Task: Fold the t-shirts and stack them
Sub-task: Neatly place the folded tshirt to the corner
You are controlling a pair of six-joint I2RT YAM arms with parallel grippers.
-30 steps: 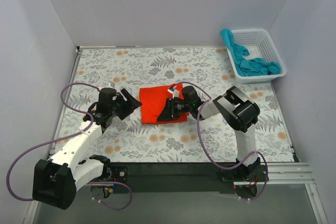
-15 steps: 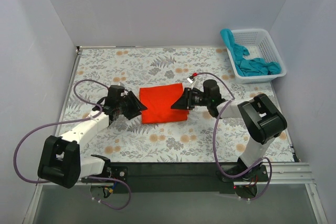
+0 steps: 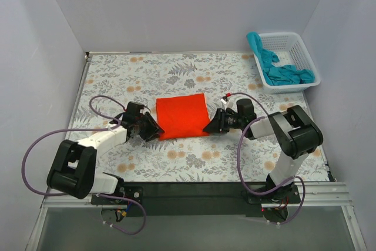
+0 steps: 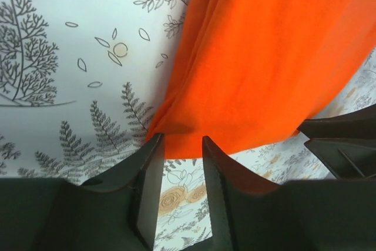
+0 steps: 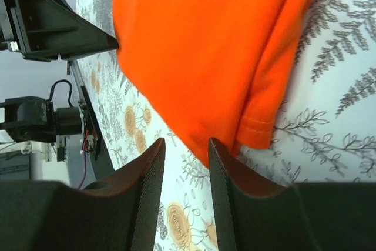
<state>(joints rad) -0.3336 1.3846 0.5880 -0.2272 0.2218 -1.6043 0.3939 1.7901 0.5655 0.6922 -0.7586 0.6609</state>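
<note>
The orange-red t-shirt (image 3: pixel 181 116) lies folded into a flat rectangle at the table's middle. My left gripper (image 3: pixel 156 133) sits low at its near left corner. In the left wrist view the jaws (image 4: pixel 181 145) stand narrowly apart, with the cloth's edge (image 4: pixel 264 57) reaching just between the tips and nothing pinched. My right gripper (image 3: pixel 208 129) is at the near right corner, open (image 5: pixel 187 148), with the shirt's hemmed corner (image 5: pixel 258 127) at its tips. The teal t-shirt (image 3: pixel 281 73) lies crumpled in the basket.
The white lattice basket (image 3: pixel 312 66) stands at the back right corner of the floral tablecloth (image 3: pixel 194 157). Grey walls close in the left, back and right sides. Purple cables loop from both arms over the near table.
The right gripper has drawn back off the shirt to its near right corner. The left gripper has slid in to the near left corner, its jaws narrowing. The shirt now lies flat and uncovered.
</note>
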